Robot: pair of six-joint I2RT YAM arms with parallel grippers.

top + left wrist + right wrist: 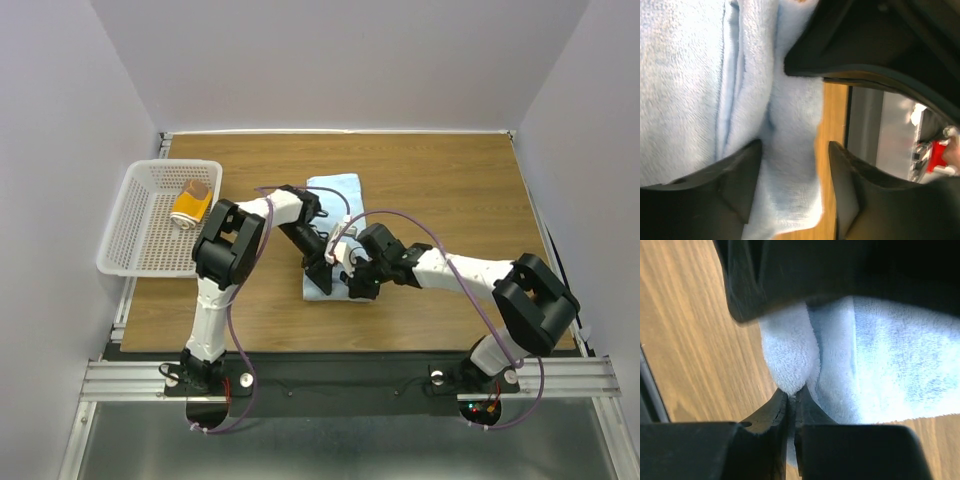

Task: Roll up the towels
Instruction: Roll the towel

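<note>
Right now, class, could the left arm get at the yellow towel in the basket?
Probably yes. The yellow towel lies uncovered in the open-topped basket on that arm's side, and the left gripper is open, merely straddling an edge of the blue towel.

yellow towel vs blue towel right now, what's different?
The yellow towel is a compact roll; the blue towel lies mostly flat. The yellow towel sits in the basket; the blue towel is on the table. The right gripper pinches the blue towel and the left gripper straddles its edge, open; neither touches the yellow towel. Both are cloth.
</note>
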